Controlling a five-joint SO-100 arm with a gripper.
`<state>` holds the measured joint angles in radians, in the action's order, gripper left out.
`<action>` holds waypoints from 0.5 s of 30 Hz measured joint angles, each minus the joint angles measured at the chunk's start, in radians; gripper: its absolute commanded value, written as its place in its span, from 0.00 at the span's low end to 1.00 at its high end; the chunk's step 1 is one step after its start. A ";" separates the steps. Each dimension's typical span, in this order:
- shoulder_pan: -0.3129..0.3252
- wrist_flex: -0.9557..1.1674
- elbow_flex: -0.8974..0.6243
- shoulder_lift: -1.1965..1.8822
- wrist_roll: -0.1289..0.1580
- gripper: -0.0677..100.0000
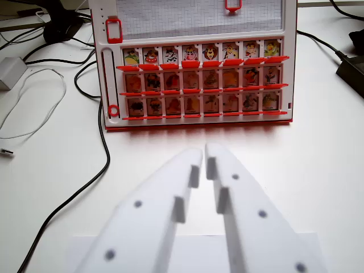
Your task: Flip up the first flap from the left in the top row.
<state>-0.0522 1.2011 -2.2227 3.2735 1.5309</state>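
Wrist view shows the white plastic claw [204,151] low in the frame, its two fingers drawn together at the tips with only a thin slit between them and nothing held, hanging over bare white tabletop [318,170] well short of the red-and-white guessing-game board [199,74]. That board lies ahead with three rows of small picture flaps, all apparently standing up. The target, the top row's leftmost flap [131,57], sits up and toward the wrist view's left of the claw's line. To do this well, I judge the claw should travel forward and leftward, come in low at that flap's free edge, and push gently without snagging its neighbour. A black cable [85,176] curls across the table on the left, clear of that path.
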 measured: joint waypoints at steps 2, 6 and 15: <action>0.000 0.003 0.000 0.000 0.000 0.00; 0.000 0.006 0.000 0.000 0.000 0.00; -0.002 0.006 0.000 0.000 0.018 0.00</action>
<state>-0.0537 1.2072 -2.2227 3.2735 1.5493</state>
